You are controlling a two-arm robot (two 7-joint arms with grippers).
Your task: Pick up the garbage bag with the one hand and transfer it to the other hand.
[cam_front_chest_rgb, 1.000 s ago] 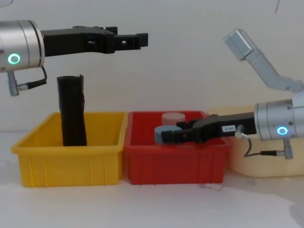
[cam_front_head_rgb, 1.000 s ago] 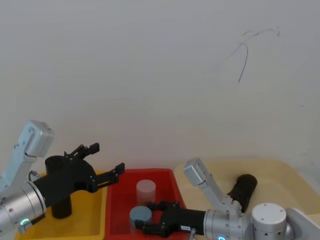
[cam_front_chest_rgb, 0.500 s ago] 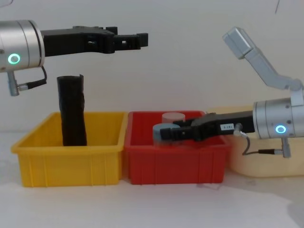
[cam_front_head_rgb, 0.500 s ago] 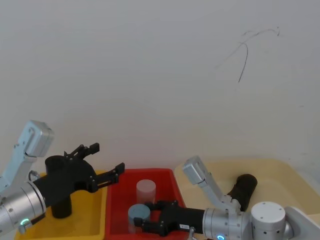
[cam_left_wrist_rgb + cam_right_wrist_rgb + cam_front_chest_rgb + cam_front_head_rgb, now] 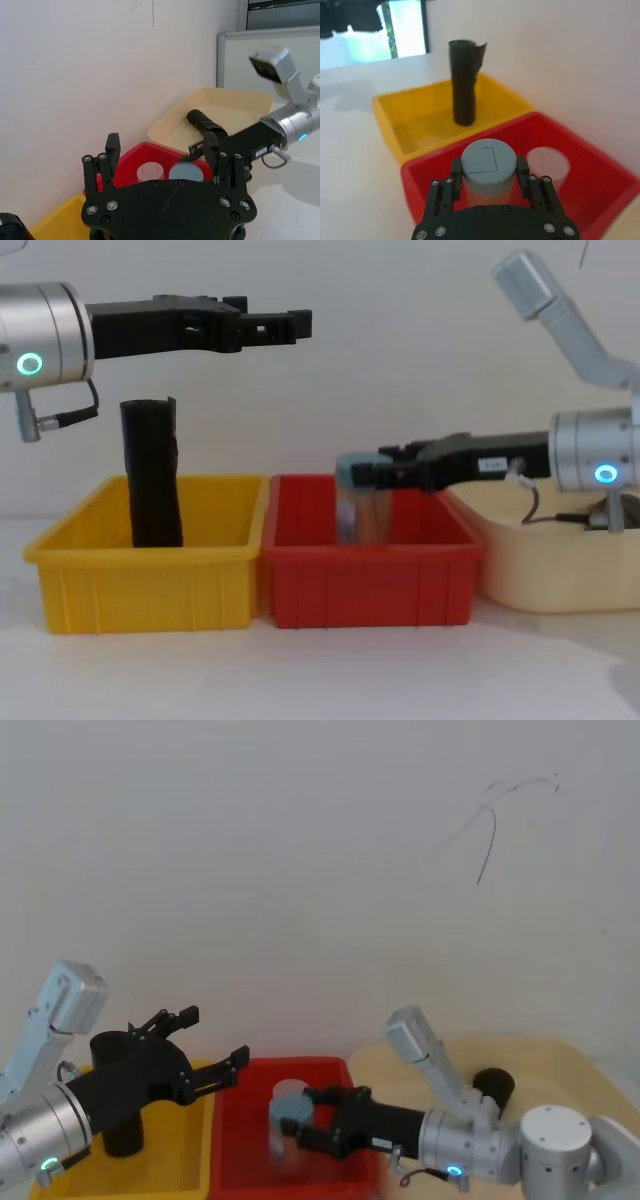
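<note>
The garbage bag (image 5: 152,472), a black glossy roll, stands upright in the yellow bin (image 5: 150,580) and rises above its rim; the right wrist view shows the garbage bag (image 5: 464,85) too. My left gripper (image 5: 290,325), on the silver wrist with the green ring, hangs open well above the bag, touching nothing, its fingers wide apart (image 5: 161,142). My right gripper (image 5: 390,472), with the white label, is shut on a grey-lidded clear jar (image 5: 358,498) held above the red bin (image 5: 365,580). The right wrist view has that jar (image 5: 488,160) between the two fingers.
A white-lidded jar (image 5: 547,162) stands in the red bin at its far side. A second black roll (image 5: 490,1082) lies in the beige tray (image 5: 540,560) to the right. The three containers stand side by side along the white wall.
My right gripper has lifted the grey-lidded jar from inside the red bin to above its rim. The left arm and the garbage bag have not moved.
</note>
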